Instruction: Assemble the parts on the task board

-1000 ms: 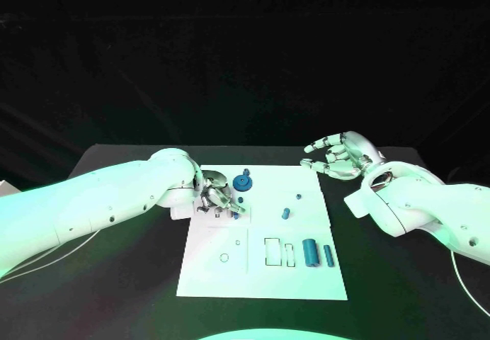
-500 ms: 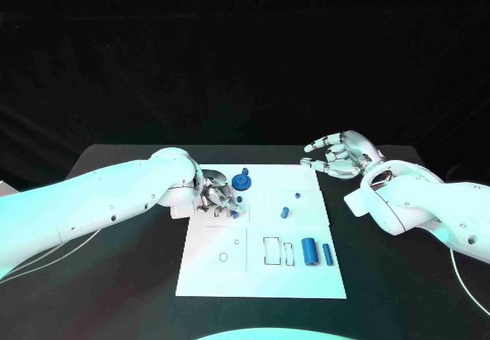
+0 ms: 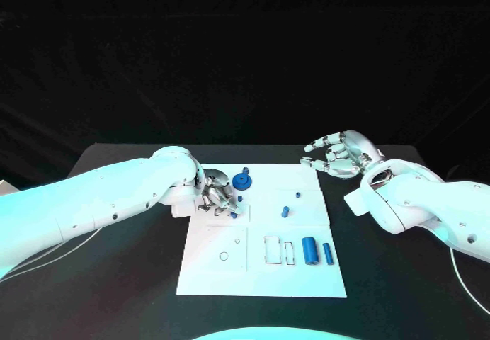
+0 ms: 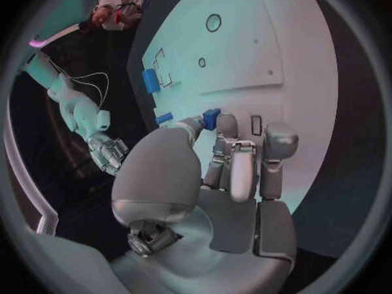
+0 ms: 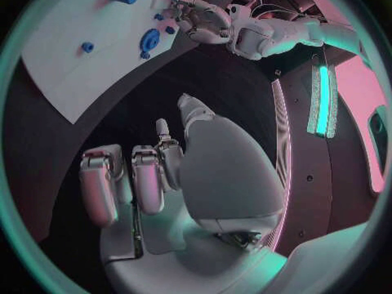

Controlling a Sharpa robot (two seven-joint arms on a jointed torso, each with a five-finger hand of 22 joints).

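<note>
Head view: the silver left hand (image 3: 214, 195) hovers over the far left part of the flat white task board (image 3: 209, 280) on the black table (image 3: 133, 269).
Its fingers pinch a small blue part (image 3: 238, 210) above the board. A round blue knob-like part (image 3: 243, 183) stands just beyond it. Two blue cylinder parts (image 3: 316, 252) lie side by side toward the board's near right. The silver right hand (image 3: 343, 156) hovers off the board's far right corner, fingers spread and curled, holding nothing.

Left wrist view: the left hand (image 4: 232, 170) has a small blue part (image 4: 212, 118) held between thumb and fingertip, above the white board (image 4: 270, 52).

Right wrist view: the right hand (image 5: 163, 170) hangs over the bare table (image 5: 221, 78), fingers apart, with nothing in them.
</note>
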